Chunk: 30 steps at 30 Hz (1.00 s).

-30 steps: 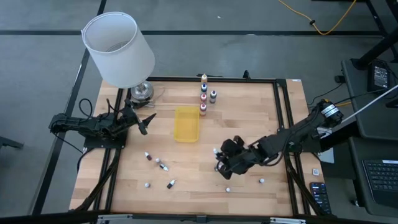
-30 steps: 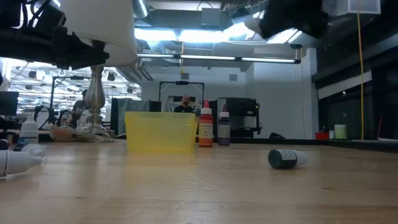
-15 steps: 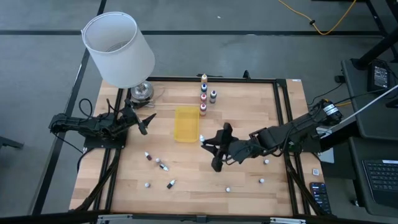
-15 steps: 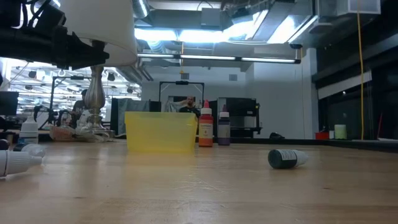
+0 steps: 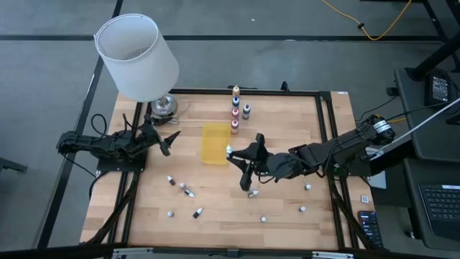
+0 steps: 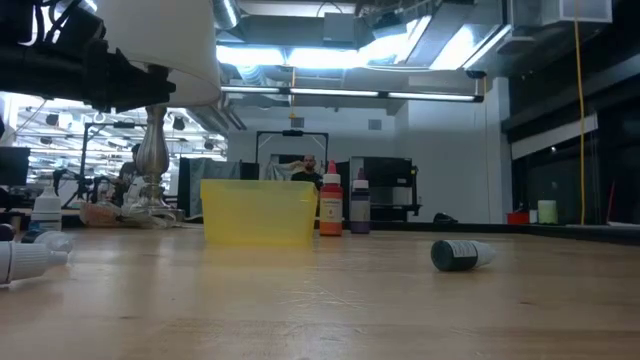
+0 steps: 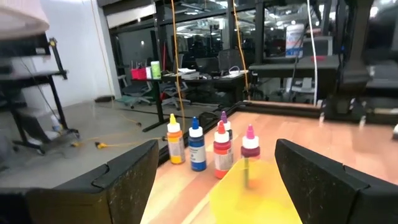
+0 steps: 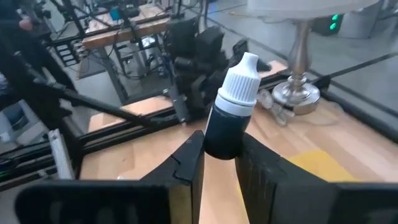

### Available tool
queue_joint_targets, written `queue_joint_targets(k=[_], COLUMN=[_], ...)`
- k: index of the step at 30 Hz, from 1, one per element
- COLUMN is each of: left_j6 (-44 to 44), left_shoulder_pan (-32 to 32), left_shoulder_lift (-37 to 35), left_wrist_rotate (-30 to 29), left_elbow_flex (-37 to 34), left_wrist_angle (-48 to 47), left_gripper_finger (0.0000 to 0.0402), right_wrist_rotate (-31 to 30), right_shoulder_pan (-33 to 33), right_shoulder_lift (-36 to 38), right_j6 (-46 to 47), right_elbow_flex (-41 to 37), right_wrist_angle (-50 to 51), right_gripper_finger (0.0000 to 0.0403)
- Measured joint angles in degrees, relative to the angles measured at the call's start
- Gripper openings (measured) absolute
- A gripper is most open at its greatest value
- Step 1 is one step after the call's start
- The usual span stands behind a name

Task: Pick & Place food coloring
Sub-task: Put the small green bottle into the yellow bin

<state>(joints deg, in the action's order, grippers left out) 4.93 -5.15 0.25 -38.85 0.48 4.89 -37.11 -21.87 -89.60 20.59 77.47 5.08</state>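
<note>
Right gripper [image 5: 231,152] has swung from the near-right part of the table [image 5: 287,137] up toward the yellow tray [image 5: 215,142] over the last sec, now just beside the tray's right edge. Jaws clenched on a dark food coloring bottle [image 8: 231,109] w/ white cap, cap sticking out past the fingertips [image 8: 188,163]. Left gripper [image 5: 169,139] waits at table's left edge near the lamp [image 5: 138,56], jaws spread, nothing between them. Four bottles [image 7: 210,142] stand upright in a row behind the tray; a 5th w/ purple cap just beyond them. More bottles lie scattered on the near-left of the table [image 5: 184,191], one dark bottle on its side [image 6: 461,255] in low view.
</note>
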Motion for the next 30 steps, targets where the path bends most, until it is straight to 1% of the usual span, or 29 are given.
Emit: queue_joint_targets(k=[3,7,9,14,17,19,22,30], left_j6=[-5.33,-9.19,-9.56,-6.52,-5.84,-5.67,-5.64,-5.64], left_shoulder_pan=[0.00,0.01,0.02,0.00,-0.05,-0.40,-1.32,-4.98], left_shoulder_lift=[0.00,0.00,0.00,0.14,1.07,2.55,5.80,19.62], left_wrist_rotate=[-0.03,0.34,4.01,16.32,19.40,20.25,20.35,19.09], left_elbow_flex=[-0.01,0.00,0.01,1.82,4.62,7.05,10.74,20.66], left_wrist_angle=[0.02,0.01,0.17,0.76,0.29,-0.02,-1.48,-2.59], left_gripper_finger=[0.0317,0.0317,0.0317,0.0317,0.0318,0.0318,0.0317,0.0317], right_wrist_rotate=[-0.10,0.10,0.12,1.31,1.34,1.60,3.60,9.01], right_shoulder_pan=[1.24,2.69,3.20,4.15,4.15,4.15,4.15,4.13], right_shoulder_lift=[0.00,0.00,0.00,-0.02,-0.02,-0.02,-0.02,-0.04], right_j6=[-1.77,-3.25,-3.29,-3.21,-3.29,-3.31,-3.32,-4.73], right_elbow_flex=[0.00,0.00,0.00,0.00,0.00,0.00,0.00,0.00], right_wrist_angle=[-1.33,-1.55,-1.55,-1.93,-3.03,-3.78,-4.34,-4.36], right_gripper_finger=[0.0084,0.0084,0.0084,0.0084,0.0084,0.0084,0.0084,0.0084])
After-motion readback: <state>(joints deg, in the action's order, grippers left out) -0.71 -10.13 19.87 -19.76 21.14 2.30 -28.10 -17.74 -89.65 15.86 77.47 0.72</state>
